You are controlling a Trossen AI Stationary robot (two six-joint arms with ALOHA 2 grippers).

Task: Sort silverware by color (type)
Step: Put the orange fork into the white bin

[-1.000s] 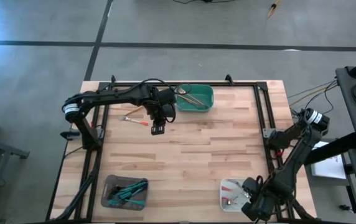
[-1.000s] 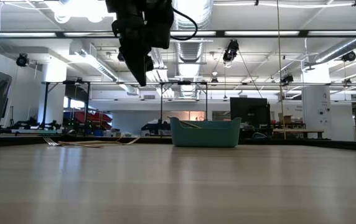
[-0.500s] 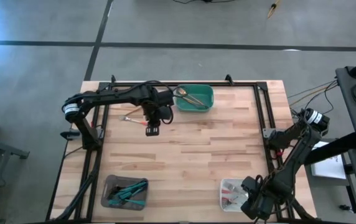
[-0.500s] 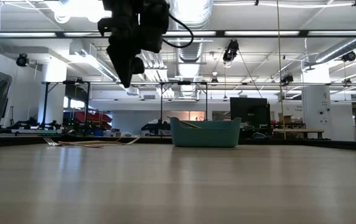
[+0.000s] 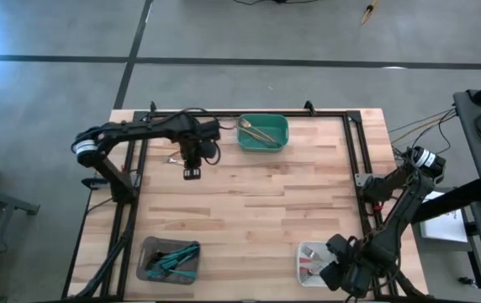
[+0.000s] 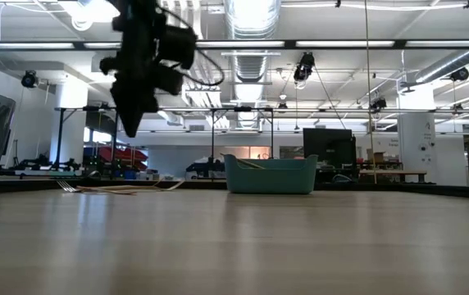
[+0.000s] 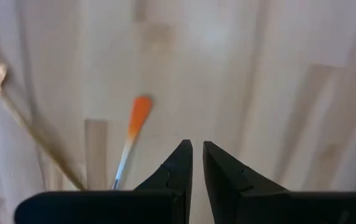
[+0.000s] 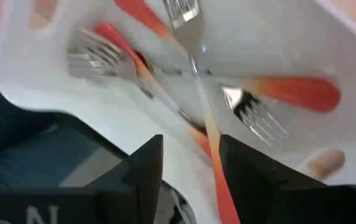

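Loose silverware lies flat on the wood at the far left: an orange-handled piece (image 7: 137, 118) and a gold one (image 7: 16, 112), seen together as a small cluster (image 5: 174, 159). My left gripper (image 5: 192, 173) hangs shut above the table just beside them, pointing down (image 6: 128, 127), holding nothing. My right gripper (image 8: 190, 152) stands open over the white tray (image 5: 308, 257) at the near right, which holds several orange-handled forks. One fork (image 8: 193, 68) lies with its handle running between the open fingers. My right gripper's open fingers stand on either side of the fork's orange handle (image 8: 212, 146), slanting down from above. Whether a finger touches the handle, I cannot tell. My left gripper touches nothing.
A green tray (image 5: 281, 135) with gold pieces stands at the far middle (image 6: 270, 174). A grey tray (image 5: 150, 268) with teal-handled pieces sits at the near left. A black frame rail (image 5: 354, 147) runs around the table. Bare wood lies in the middle.
My left gripper has gone toward the table's left edge, away from the green tray, and sunk a little, ending beside the loose silverware; it stays shut. My right gripper has kept its place over the white tray and its fingers have spread apart.
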